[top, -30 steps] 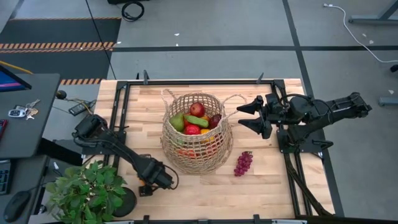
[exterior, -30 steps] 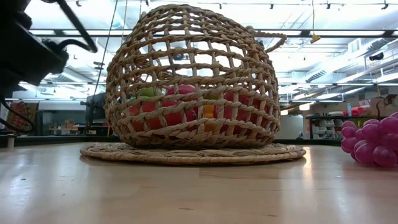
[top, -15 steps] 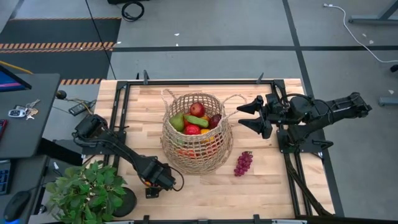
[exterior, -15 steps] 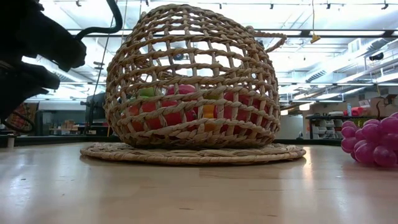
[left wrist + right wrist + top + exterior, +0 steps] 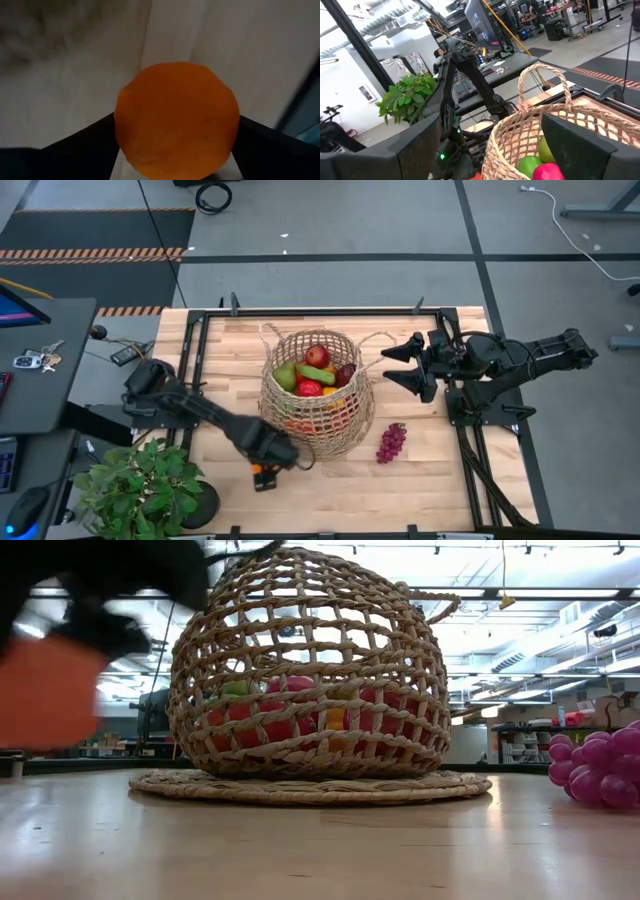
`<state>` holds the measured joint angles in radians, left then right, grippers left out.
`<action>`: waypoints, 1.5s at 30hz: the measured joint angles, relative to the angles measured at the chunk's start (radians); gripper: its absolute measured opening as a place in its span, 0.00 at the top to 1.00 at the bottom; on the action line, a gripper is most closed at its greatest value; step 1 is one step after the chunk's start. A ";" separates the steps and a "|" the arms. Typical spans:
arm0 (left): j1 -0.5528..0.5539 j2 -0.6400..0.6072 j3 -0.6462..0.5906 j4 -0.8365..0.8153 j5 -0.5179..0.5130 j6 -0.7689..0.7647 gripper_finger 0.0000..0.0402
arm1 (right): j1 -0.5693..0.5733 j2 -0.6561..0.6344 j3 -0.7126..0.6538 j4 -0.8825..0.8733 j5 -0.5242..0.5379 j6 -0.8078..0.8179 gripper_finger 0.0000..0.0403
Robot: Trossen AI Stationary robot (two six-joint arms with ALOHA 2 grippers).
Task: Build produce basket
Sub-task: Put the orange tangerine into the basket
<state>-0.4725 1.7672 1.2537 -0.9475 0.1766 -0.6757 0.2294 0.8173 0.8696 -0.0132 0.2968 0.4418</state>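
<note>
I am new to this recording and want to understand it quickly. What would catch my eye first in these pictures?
First, the big wicker basket in the middle of the table, already heaped with colourful fruit. Next, the left gripper just in front of the basket, holding an orange that fills its wrist view. A bunch of purple grapes lies on the table to the basket's right, and the right gripper waits open beside the rim.
</note>
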 joint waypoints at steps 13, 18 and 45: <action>0.144 -0.002 0.413 -0.029 0.040 0.058 0.19 | -0.039 -0.014 0.000 0.022 0.006 0.000 0.14; 0.186 -0.002 0.569 -0.062 0.130 0.064 0.19 | -0.049 -0.022 0.000 0.021 0.006 0.000 0.14; 0.501 -0.018 1.096 -0.116 0.059 0.402 0.19 | -0.049 -0.024 0.000 -0.006 0.010 -0.040 0.14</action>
<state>0.0281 1.7495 2.3501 -1.0637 0.2353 -0.2733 0.1806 0.7933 0.8696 -0.0189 0.3070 0.4017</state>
